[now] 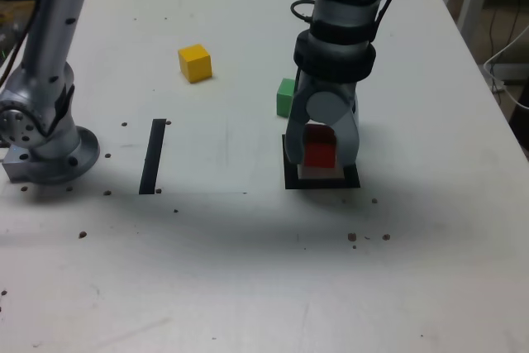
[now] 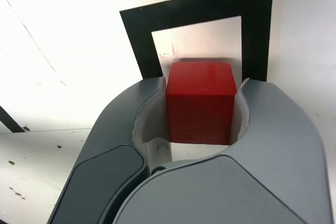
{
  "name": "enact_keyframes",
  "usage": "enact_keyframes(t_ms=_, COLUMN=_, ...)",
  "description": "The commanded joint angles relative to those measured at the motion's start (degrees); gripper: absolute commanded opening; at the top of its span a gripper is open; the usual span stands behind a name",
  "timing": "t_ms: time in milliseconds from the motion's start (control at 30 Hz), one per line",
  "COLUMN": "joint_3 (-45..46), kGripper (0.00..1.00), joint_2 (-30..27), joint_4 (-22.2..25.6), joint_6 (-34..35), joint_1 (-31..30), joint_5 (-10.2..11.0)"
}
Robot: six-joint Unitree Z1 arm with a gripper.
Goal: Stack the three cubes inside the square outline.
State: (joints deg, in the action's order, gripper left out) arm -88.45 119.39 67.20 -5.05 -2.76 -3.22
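Cubes [image 2: 202,103]: 1 red [image 1: 320,153], 1 yel. [image 1: 195,64], 1 grn. [image 1: 285,98]

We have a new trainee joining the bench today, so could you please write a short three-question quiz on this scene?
1. True or false: the yellow cube sits inside the square outline.
2. Which cube is between the fingers of the pincer: (a) green, (b) red, (c) yellow?
3. Fill in the blank: in the exterior view, the straight black strip lies to the ____ of the square outline.

Key: 1. False, it rests on the open table away from the outline. 2. (b), the red cube. 3. Left.
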Motion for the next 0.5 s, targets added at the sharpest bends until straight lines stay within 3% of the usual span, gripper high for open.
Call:
enact_keyframes(t_ms=0, joint_3=0.23, kGripper=0.28, joint_2=0.43, joint_4=-0.21, joint_6=0.07, joint_1=0.34, joint_5=0.09)
enact_keyframes(t_ms=267, joint_3=0.38, kGripper=0.3, joint_2=0.89, joint_4=-0.51, joint_6=-0.19, joint_1=1.12, joint_5=0.37)
enact_keyframes(t_ms=333, joint_3=0.44, kGripper=0.41, joint_2=0.95, joint_4=-0.67, joint_6=-0.31, joint_1=1.15, joint_5=0.3)
enact_keyframes(t_ms=467, joint_3=0.93, kGripper=0.77, joint_2=1.1, joint_4=-1.28, joint_6=-0.59, joint_1=1.16, joint_5=-0.05)
